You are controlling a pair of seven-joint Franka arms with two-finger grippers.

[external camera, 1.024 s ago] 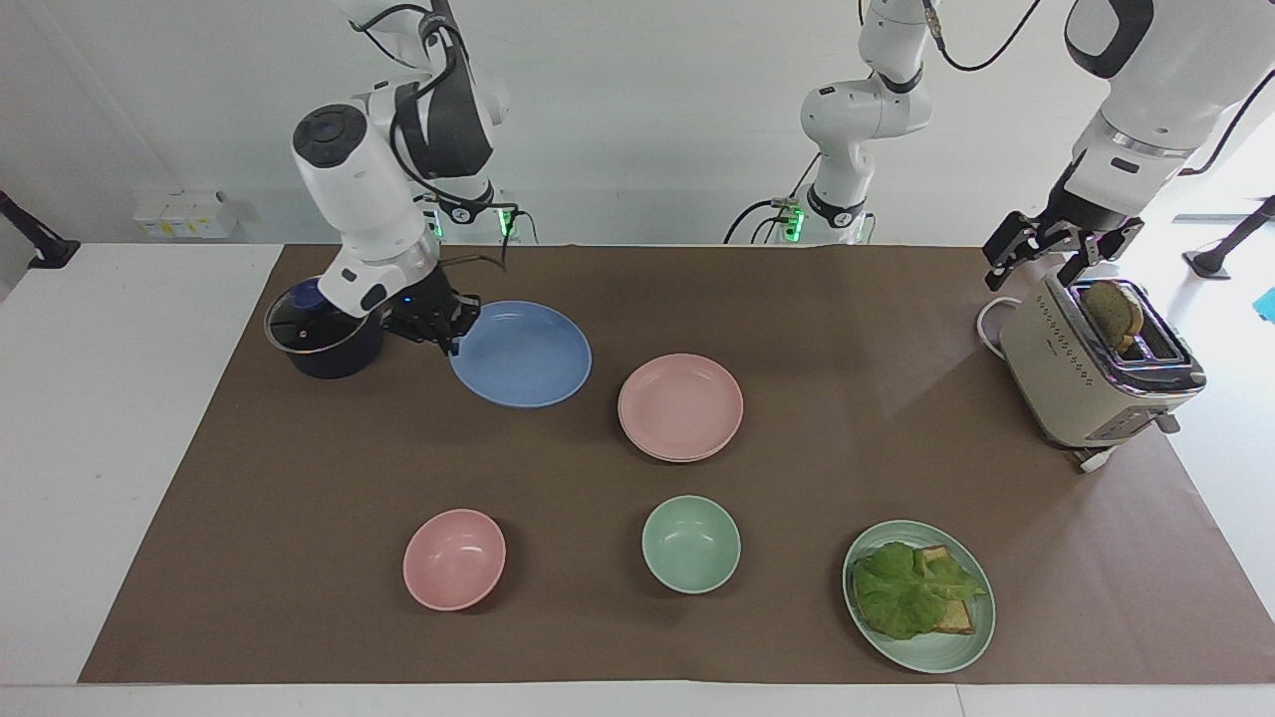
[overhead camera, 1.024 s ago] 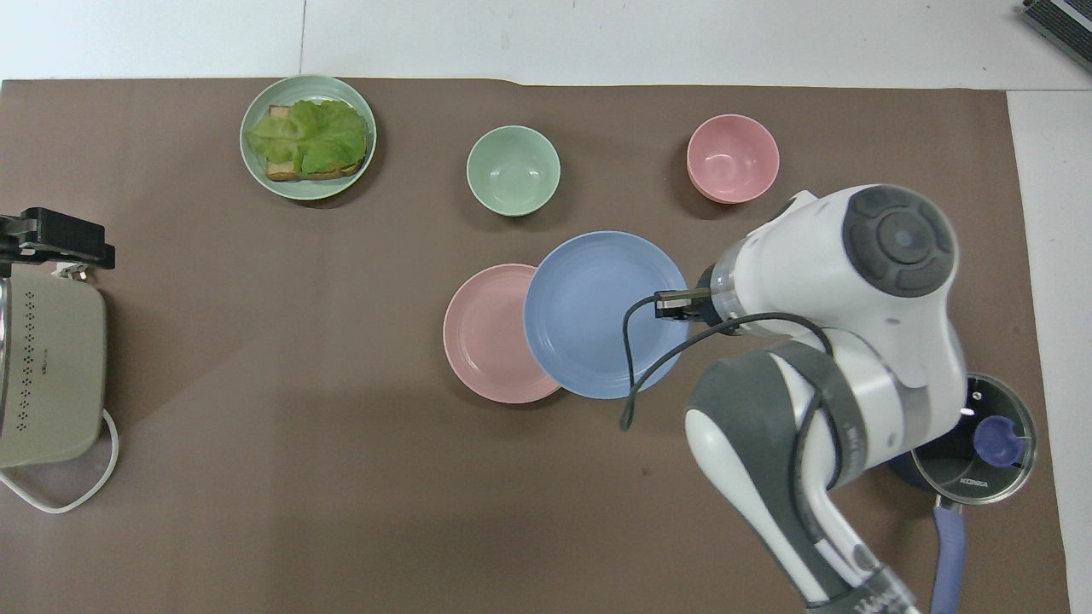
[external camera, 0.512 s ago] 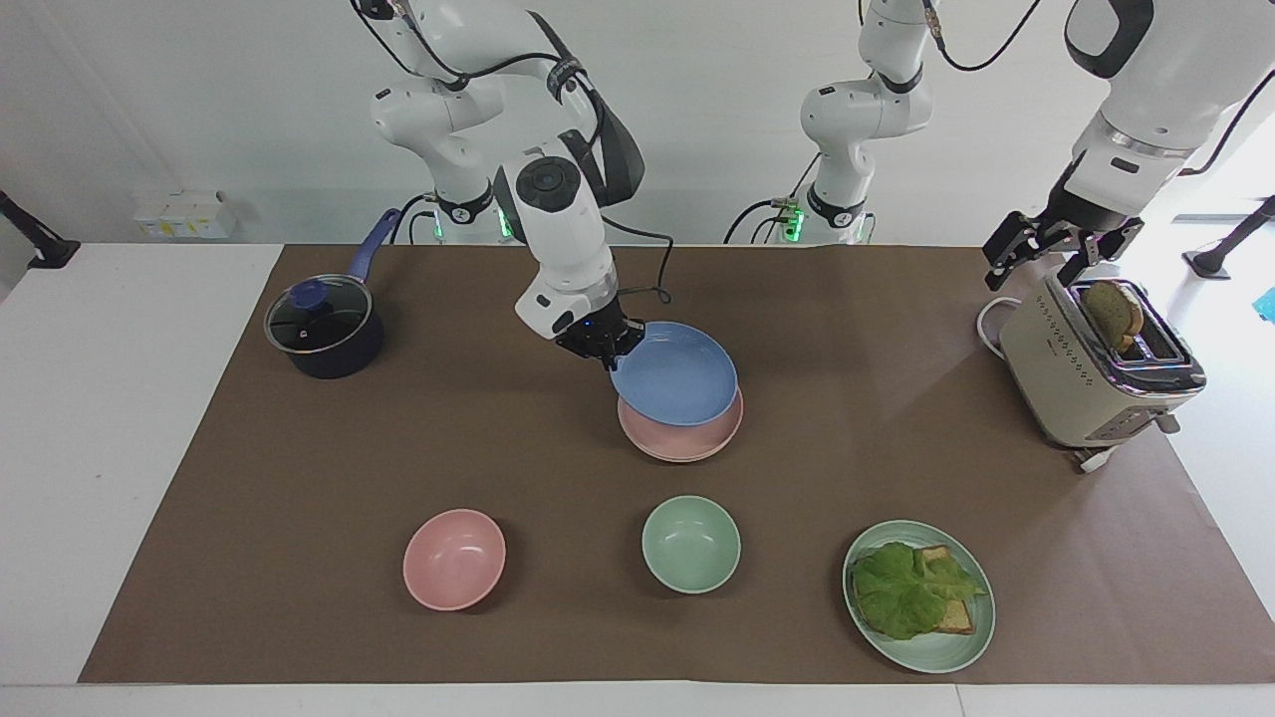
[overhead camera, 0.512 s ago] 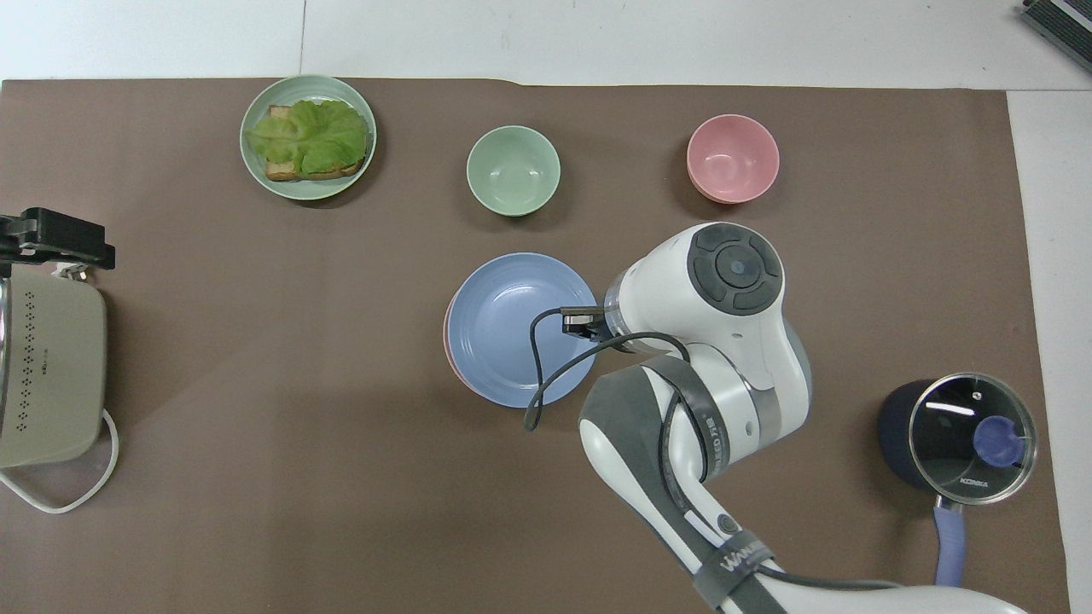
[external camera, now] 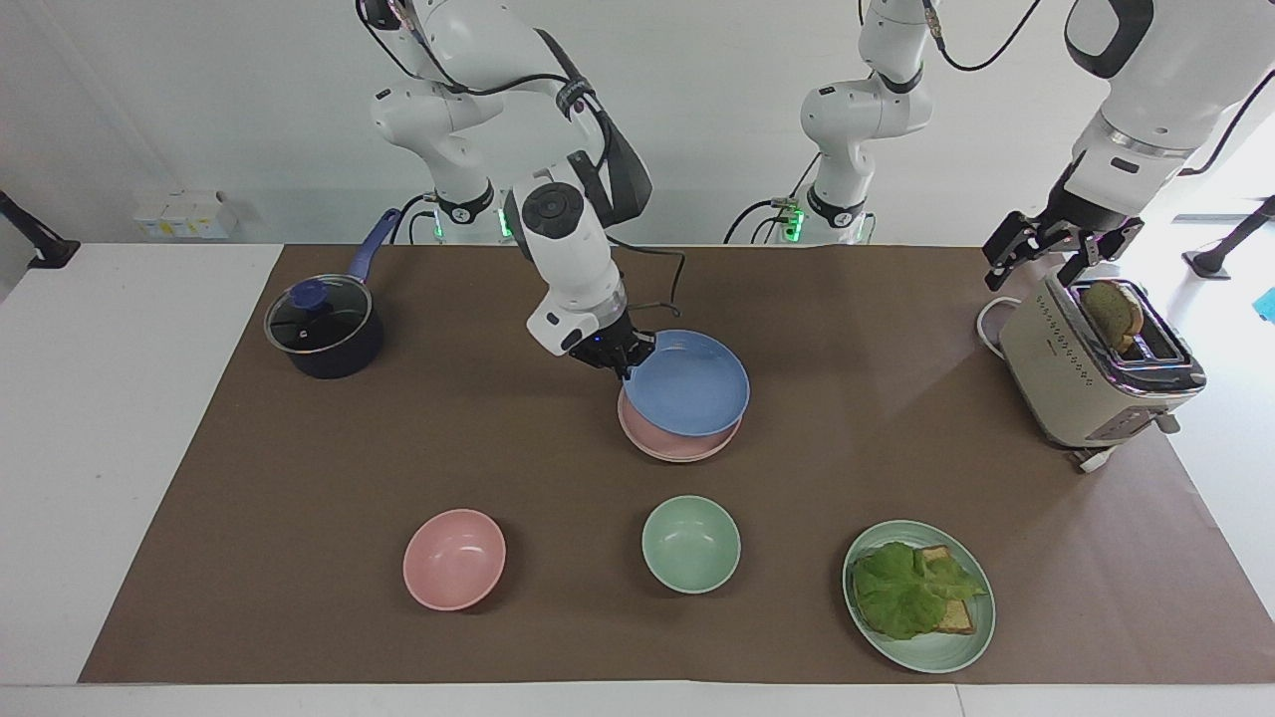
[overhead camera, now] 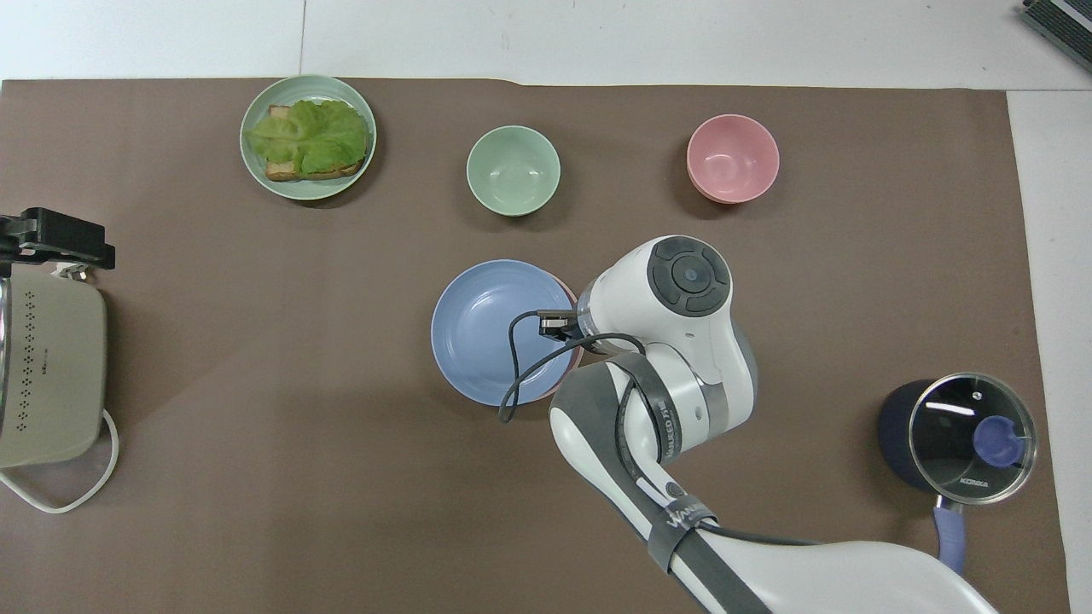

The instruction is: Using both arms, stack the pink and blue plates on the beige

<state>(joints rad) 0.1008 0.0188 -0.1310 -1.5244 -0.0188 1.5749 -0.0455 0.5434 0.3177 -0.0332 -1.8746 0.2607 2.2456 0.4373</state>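
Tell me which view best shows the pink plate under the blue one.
The facing view: the pink plate shows as a crescent below the blue plate, which the right gripper holds over it. In the overhead view only a thin pink sliver shows beside the blue plate.

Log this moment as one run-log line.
right gripper: shut on blue plate, over pink plate | beige plate: barely visible beneath pink | left gripper: open, waiting over toaster
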